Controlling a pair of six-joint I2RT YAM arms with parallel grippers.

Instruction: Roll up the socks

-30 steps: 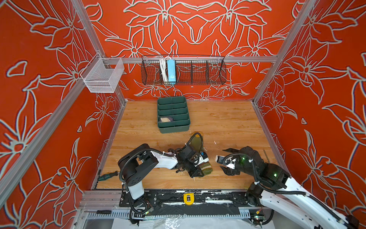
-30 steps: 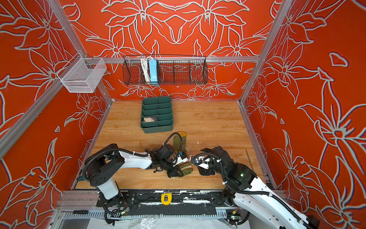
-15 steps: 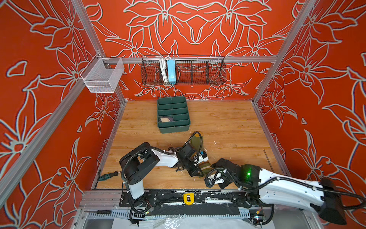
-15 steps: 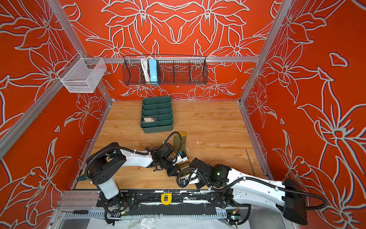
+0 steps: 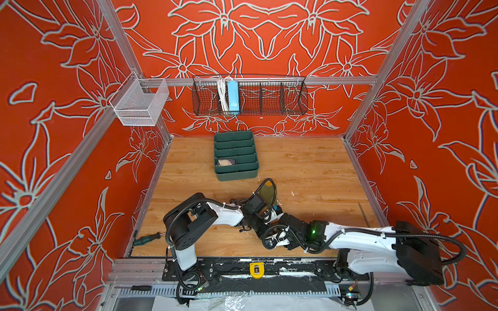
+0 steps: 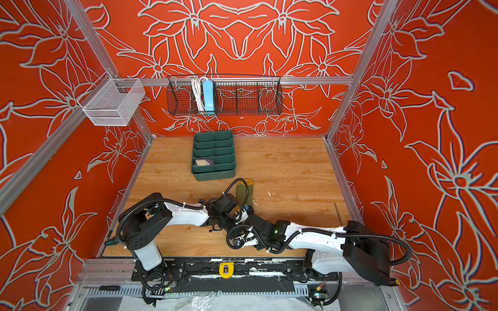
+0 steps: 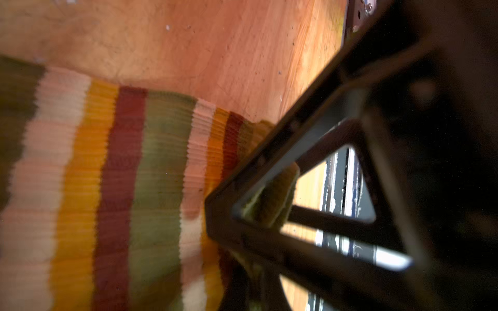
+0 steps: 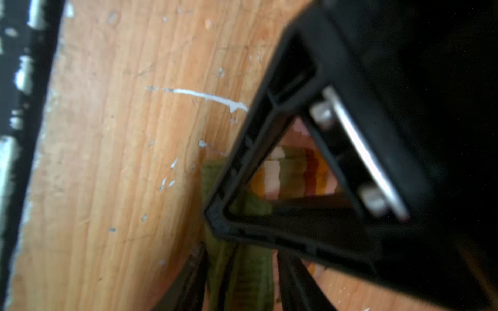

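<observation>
An olive green sock lies on the wooden table, its mustard toe pointing to the back. Both grippers meet over its cuff end and hide it from above. My left gripper is shut on the striped cuff. My right gripper reaches in from the right. Its two dark fingers stand on either side of a fold of green cloth, closed on it. A pale cream-and-purple bundle lies in a tray compartment.
The green divided tray stands behind the sock at mid table. A black wire basket and a white mesh basket hang on the walls. A screwdriver lies at the front left, a thin rod by the right wall.
My right arm swung low and left from beside the sock onto the cuff end next to the left gripper. Its jaws went from wide open to closed on the cloth. The left gripper held still.
</observation>
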